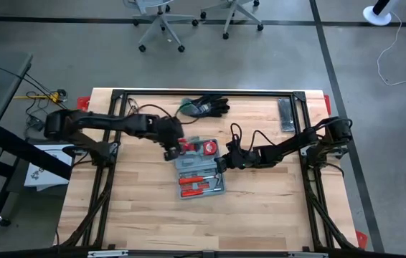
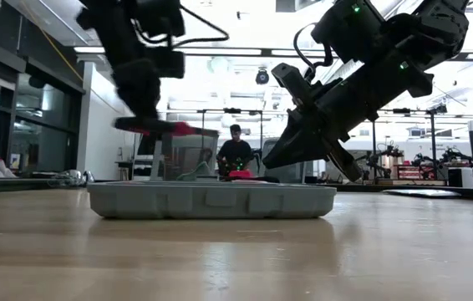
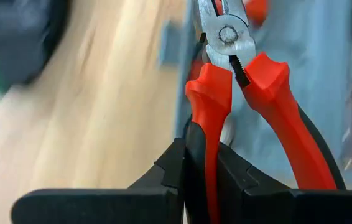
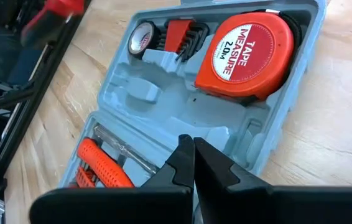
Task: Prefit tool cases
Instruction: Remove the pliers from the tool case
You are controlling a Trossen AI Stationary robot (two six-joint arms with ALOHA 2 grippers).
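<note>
The grey-blue tool case (image 1: 199,168) lies open and flat on the wooden table, its bottom on the tabletop (image 2: 211,201). It holds an orange tape measure (image 4: 247,53) and red-handled tools (image 1: 192,183). My left gripper (image 1: 176,149) hangs over the case's left far corner, shut on red-handled pliers (image 3: 226,37). My right gripper (image 4: 193,163) is shut and slants down from the right over the case's inside, near its right edge (image 1: 224,161). My left gripper pinches one red handle of the pliers (image 3: 206,134) between its two fingers; the other handle (image 3: 288,124) runs free beside them. The fingers slant down from above. The pliers hang clear above the case, about level (image 2: 157,127). My right gripper's shut fingertips (image 4: 185,155) stand over the case's middle ridge; I cannot tell whether they touch it.
Black-and-green gloves (image 1: 206,107) lie at the table's far edge and a narrow dark flat bar (image 1: 287,115) at the far right. A black frame (image 1: 117,97) runs round the table. A person (image 2: 236,150) sits in the room beyond. Bare wood lies near the front edge (image 1: 203,222).
</note>
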